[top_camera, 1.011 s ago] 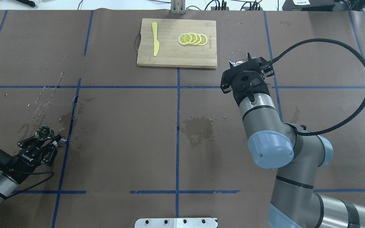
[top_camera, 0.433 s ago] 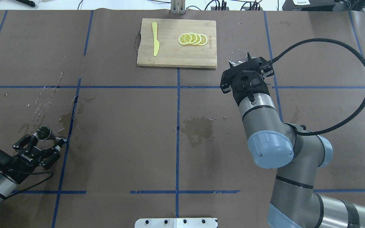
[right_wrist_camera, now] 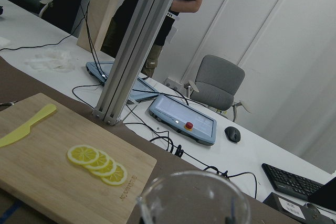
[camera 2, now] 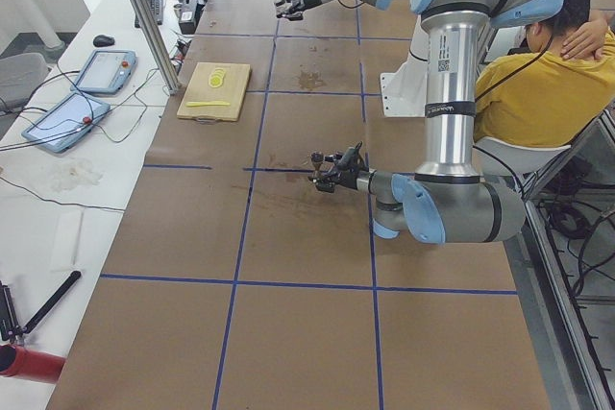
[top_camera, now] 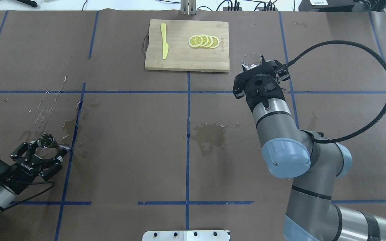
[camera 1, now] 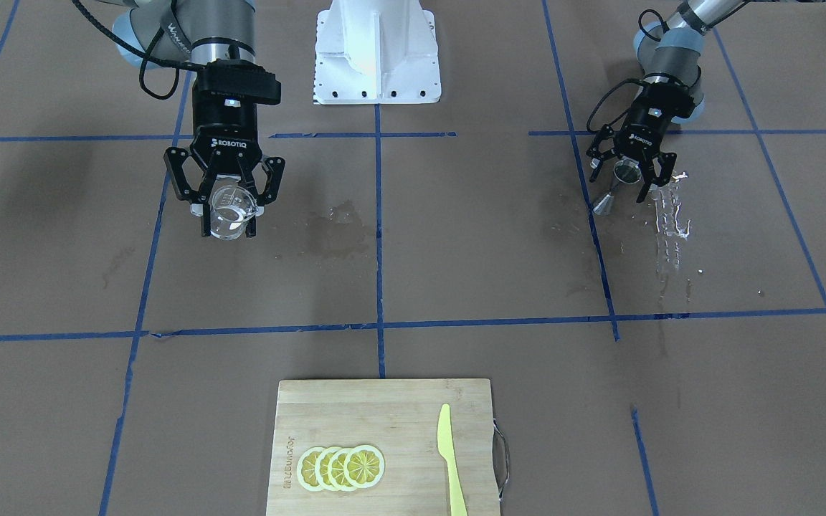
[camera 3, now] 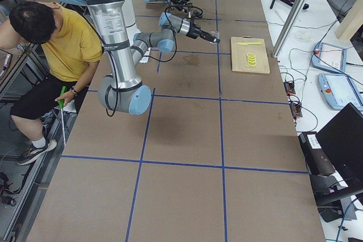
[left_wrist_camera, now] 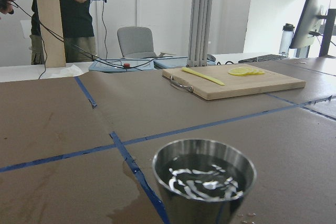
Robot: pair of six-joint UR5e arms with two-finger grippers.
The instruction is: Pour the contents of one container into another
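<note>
A small steel jigger (top_camera: 46,140) holding liquid stands on the brown paper at the near left; the left wrist view shows it close up (left_wrist_camera: 203,182). My left gripper (top_camera: 49,148) is open, its fingers spread on either side of the jigger (camera 1: 625,173) and not touching it. My right gripper (camera 1: 229,221) is shut on a clear glass measuring cup (camera 1: 230,206), held above the table near the cutting board's corner. The overhead view shows only the cup's rim (top_camera: 250,60) past the wrist. That rim (right_wrist_camera: 194,198) fills the bottom of the right wrist view.
A wooden cutting board (top_camera: 179,60) with lemon slices (top_camera: 203,41) and a yellow knife (top_camera: 164,40) lies at the far middle. Wet patches mark the paper at the centre (top_camera: 209,134) and beside the jigger (camera 1: 671,208). A seated person (camera 2: 543,74) is behind the robot.
My left gripper has opened and drawn back from the jigger, which stays standing on the table. The right arm and its glass cup have not moved.
</note>
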